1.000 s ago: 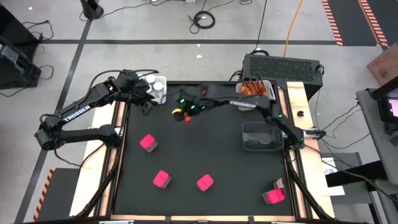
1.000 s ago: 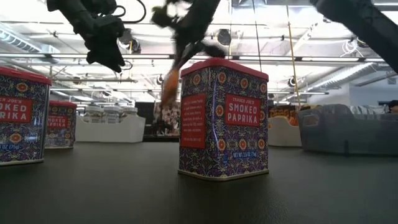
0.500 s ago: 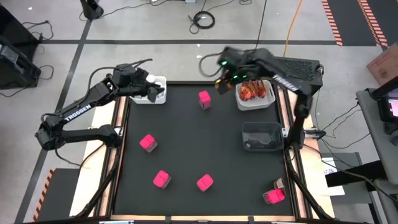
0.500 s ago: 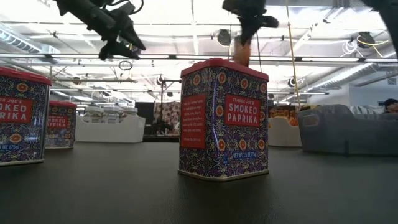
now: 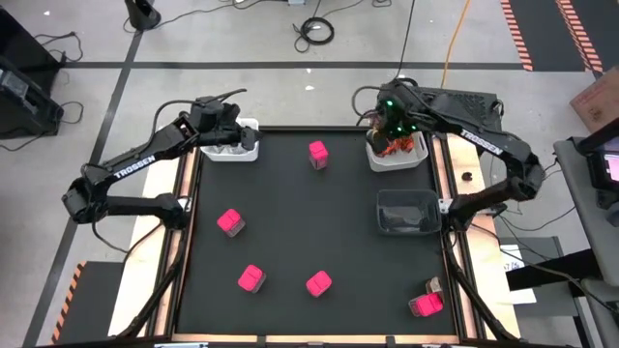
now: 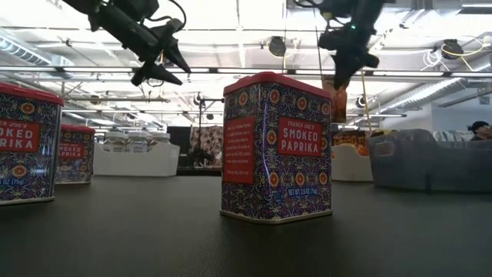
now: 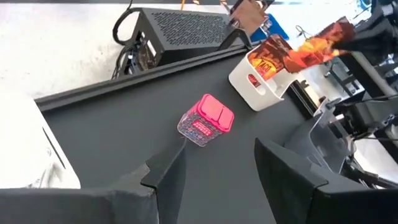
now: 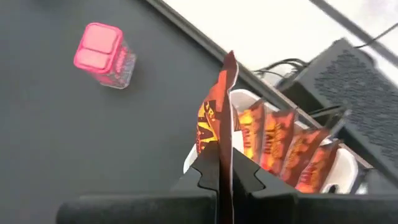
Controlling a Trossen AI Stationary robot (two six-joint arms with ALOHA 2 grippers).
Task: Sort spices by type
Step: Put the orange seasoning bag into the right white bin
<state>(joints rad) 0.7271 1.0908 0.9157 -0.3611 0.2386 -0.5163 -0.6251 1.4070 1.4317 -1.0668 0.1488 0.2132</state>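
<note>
Orange-brown, crinkly sachet (image 8: pixel 225 112) hangs edge-on, pinched in the right gripper (image 5: pixel 393 132) above the white bin (image 5: pixel 396 160) at the tabletop's far right corner; it may catch the packed sachets and tip out. The left gripper (image 5: pixel 224 124), released, holds nothing over the far left corner.

Black table (image 5: pixel 319 222), pink cube boxes (image 5: pixel 230 221), two white bins (image 5: pixel 232 151), dark bin (image 5: pixel 406 212)
</note>
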